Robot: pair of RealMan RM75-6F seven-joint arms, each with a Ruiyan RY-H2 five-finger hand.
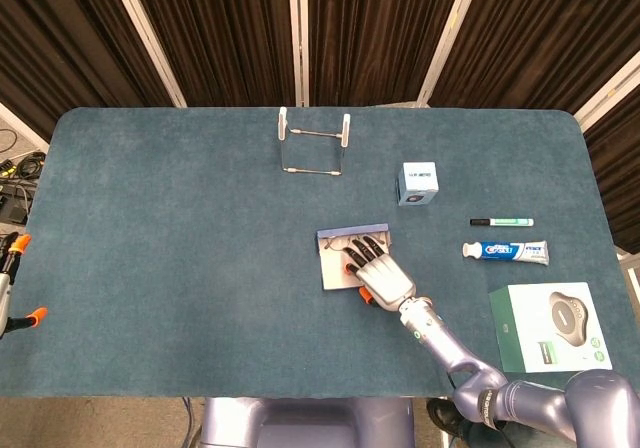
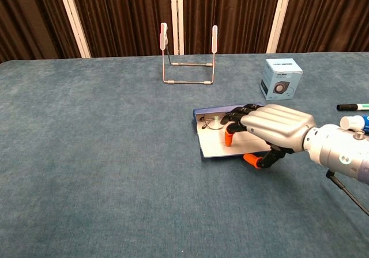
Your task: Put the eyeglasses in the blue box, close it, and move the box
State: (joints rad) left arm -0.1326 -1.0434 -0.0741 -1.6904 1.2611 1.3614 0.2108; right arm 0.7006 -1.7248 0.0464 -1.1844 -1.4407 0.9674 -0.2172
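The blue box [image 2: 216, 132] is seen lying open in front of the wire stand [image 2: 188, 62], eyeglasses [image 2: 211, 124] inside. The right hand [image 2: 271, 129] rests on it, fingers bent down, nothing gripped. The thin frames are judged fragile; the light, stiff lid is best taken at its edge

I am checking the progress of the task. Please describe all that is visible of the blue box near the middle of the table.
The blue box is flat with blue edges and a white inside. It lies open on the blue-green table, its low back wall facing the curtains. Thin dark eyeglasses show inside near that wall. The right hand reaches over it from the right, fingers bent down onto the white inside, the thumb at the near edge. Whether it grips the box is unclear.
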